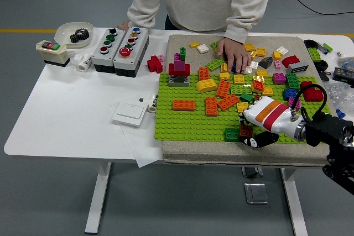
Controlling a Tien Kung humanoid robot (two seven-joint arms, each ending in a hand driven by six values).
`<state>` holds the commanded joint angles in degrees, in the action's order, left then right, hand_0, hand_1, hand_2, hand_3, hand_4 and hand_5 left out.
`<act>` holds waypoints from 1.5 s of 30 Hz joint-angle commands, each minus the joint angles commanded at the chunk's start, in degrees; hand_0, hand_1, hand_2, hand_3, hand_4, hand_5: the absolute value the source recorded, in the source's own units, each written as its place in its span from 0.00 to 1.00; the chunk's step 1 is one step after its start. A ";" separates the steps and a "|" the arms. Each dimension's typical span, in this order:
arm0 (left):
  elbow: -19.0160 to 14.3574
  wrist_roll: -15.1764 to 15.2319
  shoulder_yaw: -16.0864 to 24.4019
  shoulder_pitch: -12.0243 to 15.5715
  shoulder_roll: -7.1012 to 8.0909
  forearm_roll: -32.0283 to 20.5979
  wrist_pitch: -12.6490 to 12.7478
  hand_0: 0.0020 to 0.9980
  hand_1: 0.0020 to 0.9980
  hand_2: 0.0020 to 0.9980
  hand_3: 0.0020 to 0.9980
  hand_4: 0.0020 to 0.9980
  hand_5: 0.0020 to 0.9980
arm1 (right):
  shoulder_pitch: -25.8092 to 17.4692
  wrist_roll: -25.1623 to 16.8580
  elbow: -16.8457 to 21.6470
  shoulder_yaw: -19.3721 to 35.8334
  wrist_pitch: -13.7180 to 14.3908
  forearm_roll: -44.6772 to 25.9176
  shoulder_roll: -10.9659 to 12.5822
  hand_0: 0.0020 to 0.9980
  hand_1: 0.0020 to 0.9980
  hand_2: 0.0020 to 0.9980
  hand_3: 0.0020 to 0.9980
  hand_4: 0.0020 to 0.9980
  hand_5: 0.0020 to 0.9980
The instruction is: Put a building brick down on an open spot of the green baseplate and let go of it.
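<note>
Green baseplate (pixel 188 122) front-left bare, right robot hand (pixel 259 121) at near edge, fingers curled around dark red brick (pixel 246 131)

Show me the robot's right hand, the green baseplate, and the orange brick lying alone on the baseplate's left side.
right hand (pixel 260 122), head view, white back of hand
green baseplate (pixel 188 125), head view, bare studs
orange brick (pixel 183 105), head view, top centre

The baseplate (pixel 188 122) is lime green and studded, on a beige mat (pixel 232 153) over the white counter (pixel 66 114). The right hand (pixel 265 120) is white with an orange band and black fingertips. Bricks: an orange one (pixel 183 105), a yellow one (pixel 206 85), a dark red one (pixel 246 131) beside a dark green one (pixel 232 134).
</note>
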<state>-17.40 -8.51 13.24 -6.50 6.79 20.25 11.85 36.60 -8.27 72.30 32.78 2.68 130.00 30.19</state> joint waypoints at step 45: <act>-0.01 0.08 -0.16 -0.25 0.11 -0.23 0.03 0.76 0.76 0.79 0.68 0.79 0.74 | -4.04 -0.97 5.09 6.90 0.56 -1.88 2.20 0.64 0.69 0.80 0.85 0.95 0.55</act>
<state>-17.41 -8.43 13.08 -6.74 6.90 20.01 11.88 32.56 -9.24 77.38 39.68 3.24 128.12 32.39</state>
